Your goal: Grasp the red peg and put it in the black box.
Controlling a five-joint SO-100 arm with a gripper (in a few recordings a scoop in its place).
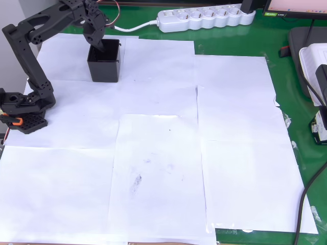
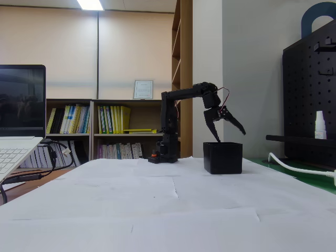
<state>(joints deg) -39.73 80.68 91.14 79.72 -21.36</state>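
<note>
The black box [image 1: 104,66] stands on the white paper at the upper left in the overhead view, and right of centre in the fixed view [image 2: 223,158]. My gripper [image 1: 101,45] hangs over the box's opening. In the fixed view the gripper [image 2: 231,136] is open, its jaws spread wide, with one fingertip just above the box's left rim and the other raised to the right. Nothing shows between the fingers. The red peg is hidden or out of view.
My arm's base [image 1: 23,109] sits at the left edge. A white power strip [image 1: 207,18] lies along the far edge, and white and black devices [image 1: 314,61] with a cable sit at the right. White paper sheets [image 1: 163,153] cover the green mat. A laptop [image 2: 16,147] stands at the left.
</note>
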